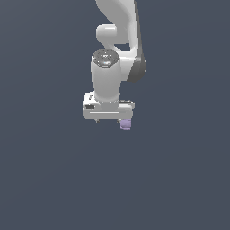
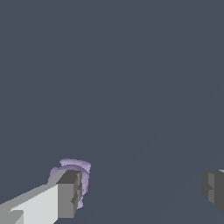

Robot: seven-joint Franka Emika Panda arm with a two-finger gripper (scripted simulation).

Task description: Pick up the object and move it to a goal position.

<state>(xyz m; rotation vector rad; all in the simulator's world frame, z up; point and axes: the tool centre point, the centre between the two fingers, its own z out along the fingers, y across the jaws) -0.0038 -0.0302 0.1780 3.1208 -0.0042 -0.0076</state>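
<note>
well, the object [image 1: 126, 124] is a small pale purple lump, stubby and roughly round, sitting just under the end of the gripper [image 1: 110, 120] on the exterior view's right. it is far smaller than the white hand above it. in the wrist view the object [image 2: 83, 175] shows pressed up against one finger [image 2: 68, 194], wrapped partly behind and around that finger's grey tip, so the two look to be touching. the other finger [image 2: 213, 187] is well apart from it, off at the far side of the same picture, with only dark floor between the pair. so the jaws stand wide, and the lump is beside one finger rather than squeezed between both. whether it rests on the floor or hangs lifted i cannot tell, since the ground is one flat dark blue-grey with no clear shadow.

above, the arm [image 1: 117, 27] comes down from the top of the exterior view, bends through a rounded joint and ends in a thick white wrist [image 1: 106, 76] pointing straight down, with the boxy hand set crosswise beneath it.
</note>
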